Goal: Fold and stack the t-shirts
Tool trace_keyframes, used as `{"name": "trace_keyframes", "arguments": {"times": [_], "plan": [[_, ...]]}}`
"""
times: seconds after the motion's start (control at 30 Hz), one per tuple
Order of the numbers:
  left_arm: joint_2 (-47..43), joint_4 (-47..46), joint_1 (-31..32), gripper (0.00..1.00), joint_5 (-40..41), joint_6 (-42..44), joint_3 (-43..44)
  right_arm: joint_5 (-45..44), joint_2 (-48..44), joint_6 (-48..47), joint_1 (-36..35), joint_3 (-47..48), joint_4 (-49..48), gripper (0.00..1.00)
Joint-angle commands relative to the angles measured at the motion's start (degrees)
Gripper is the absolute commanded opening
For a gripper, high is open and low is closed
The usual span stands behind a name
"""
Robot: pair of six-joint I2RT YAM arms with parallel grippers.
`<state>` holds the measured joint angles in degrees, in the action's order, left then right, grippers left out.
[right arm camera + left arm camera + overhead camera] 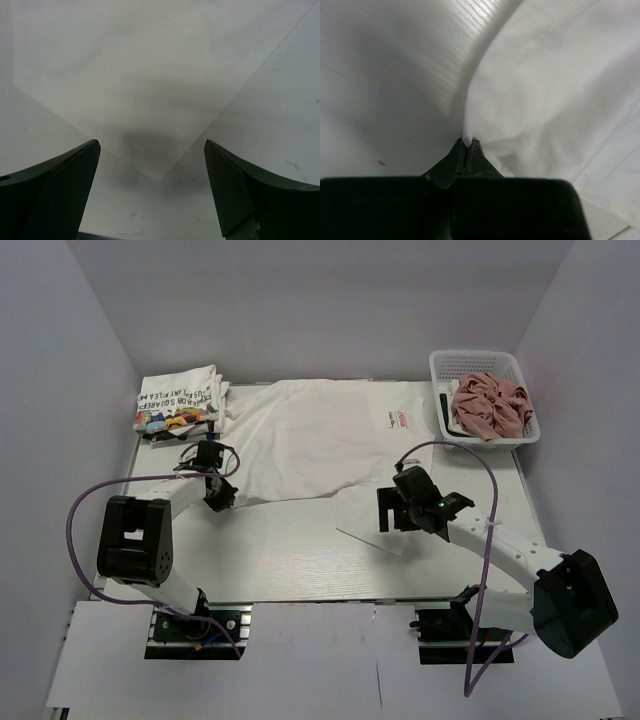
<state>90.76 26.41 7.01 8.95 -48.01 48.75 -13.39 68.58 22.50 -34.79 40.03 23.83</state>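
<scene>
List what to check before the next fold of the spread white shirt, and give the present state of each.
1. Grip: left gripper shut on the edge of the spread white cloth t-shirt with a small red logo: ok.
2. Second hold: right gripper open over the shirt's near corner: ok, not yet gripped.
3. Shirt flat: not ok, the cloth puckers at the left gripper.
4. Room: folded stack of printed white tees apart from the spread shirt: cannot tell, their edges meet in the top view.
5. Waiting item: crumpled dusty pink tee inside the white plastic mesh basket: ok.
</scene>
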Motion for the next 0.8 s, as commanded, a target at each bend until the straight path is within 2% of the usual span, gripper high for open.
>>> {"name": "trace_keyframes", "arguments": {"times": [0.0,0.17,0.37,0.53,0.63,0.77], "plan": [[-4.1,0.8,-0.1,0.00,0.5,0.4,-1.6,1.7,-1.8,1.1,-2.7,-0.9,7.0,0.90],[-12.5,2.1,-0.1,0.00,4.0,0.4,-3.2,2.3,-1.2,3.0,-7.3,-1.8,10.7,0.90],[-19.4,4.3,-0.1,0.00,8.0,-0.2,-3.2,2.7,5.3,2.8,-9.7,-2.1,7.7,0.89],[-21.8,4.3,-0.1,0.00,9.1,-0.2,-3.2,-5.2,10.2,5.0,-10.0,-1.1,5.4,0.86],[-22.3,4.3,-0.1,0.00,9.1,-0.2,-3.2,-10.4,12.2,6.6,-9.2,-0.2,3.8,0.76],[-23.3,3.8,-0.1,0.00,9.1,-0.2,-3.2,-14.6,14.3,7.4,-9.4,2.5,1.7,0.22]]}}
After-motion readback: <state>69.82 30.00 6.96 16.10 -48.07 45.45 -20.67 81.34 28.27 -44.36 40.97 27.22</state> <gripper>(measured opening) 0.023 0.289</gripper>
